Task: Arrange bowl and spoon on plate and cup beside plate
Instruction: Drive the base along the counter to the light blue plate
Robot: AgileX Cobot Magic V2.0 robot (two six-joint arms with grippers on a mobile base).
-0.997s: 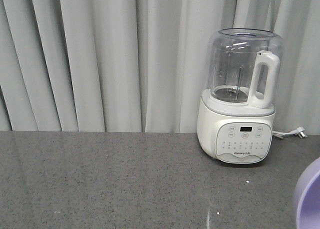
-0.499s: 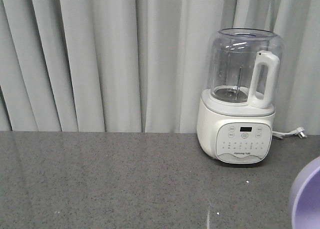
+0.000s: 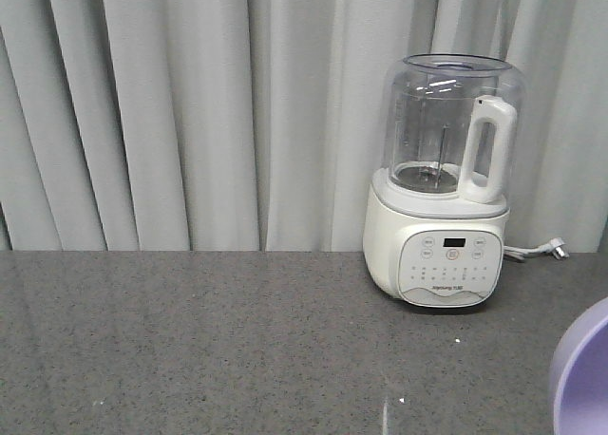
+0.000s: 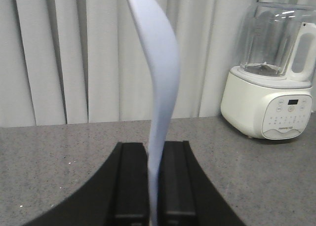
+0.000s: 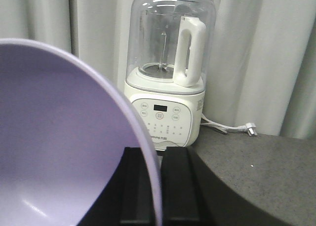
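Left claw [image 4: 155, 153] in the left wrist view is clamped narrow on a thin pale blue piece standing edge-on between the black fingers [image 4: 131, 181]; by its long crescent profile I read it as the plate [image 4: 160, 78], held off the grey countertop [image 4: 59, 152]. White blender [image 4: 269, 95] sits back right against the curtain [image 4: 59, 53], well apart from the plate

Right wrist view: right claw [image 5: 159, 159] pinches the rim of the lavender bowl [image 5: 64, 137], rim between the two fingers [image 5: 180, 186], bowl tipped with its inside facing the camera and off the surface. Blender is close behind the bowl, its cable and plug [image 5: 249, 130] lying on the counter to the right

Front view: only an arc of the bowl shows at the lower right corner; wide bare counter left of the blender. Spoon and cup are not in any view

Step, as I judge it: both arms carrying, nothing placed. Next calls for laying the plate flat on open counter, then levelling the bowl and setting it down on the plate. Risk: right arm swinging the bowl into the blender or snagging the cable
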